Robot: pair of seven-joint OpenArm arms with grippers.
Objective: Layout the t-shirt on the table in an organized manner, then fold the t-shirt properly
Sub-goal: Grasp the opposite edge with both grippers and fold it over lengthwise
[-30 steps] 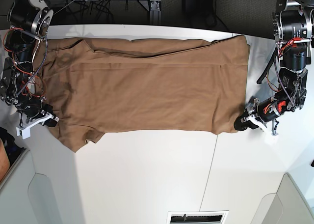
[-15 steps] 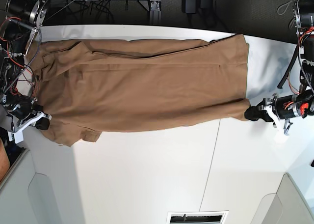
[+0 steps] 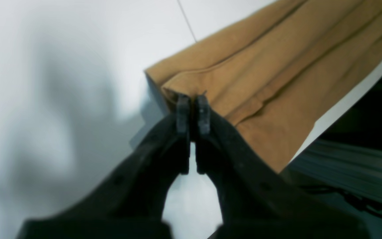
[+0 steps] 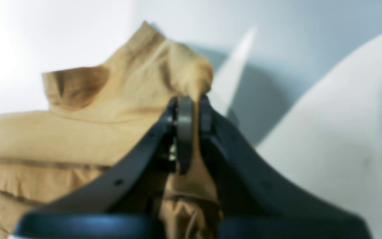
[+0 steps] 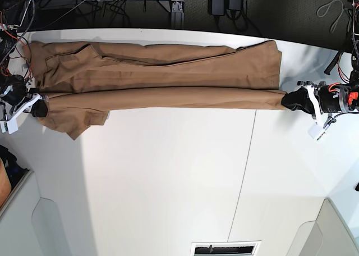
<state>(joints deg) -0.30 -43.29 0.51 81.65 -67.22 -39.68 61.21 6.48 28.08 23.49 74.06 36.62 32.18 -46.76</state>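
The tan-brown t-shirt (image 5: 162, 73) lies stretched lengthwise along the far part of the white table (image 5: 179, 177), its near long edge lifted and drawn taut over the rest. My left gripper (image 5: 293, 100) is shut on the shirt's corner at the base view's right; in the left wrist view the left gripper (image 3: 192, 111) pinches the folded cloth edge (image 3: 264, 79). My right gripper (image 5: 38, 106) is shut on the shirt's other end at the base view's left, by a hanging sleeve (image 5: 78, 123). In the right wrist view the right gripper (image 4: 191, 109) clamps bunched cloth (image 4: 128, 99).
A thin dark seam (image 5: 247, 166) runs across the table in front of the shirt. The far table edge (image 5: 168, 32) lies just behind the shirt, with cables and dark floor beyond. Grey cut-out panels (image 5: 50, 222) sit at the near corners.
Both grippers moved away from the camera toward the far edge, carrying the shirt's near edge with them. The visible shirt narrowed into a long band, and the cloth pulled tight between them.
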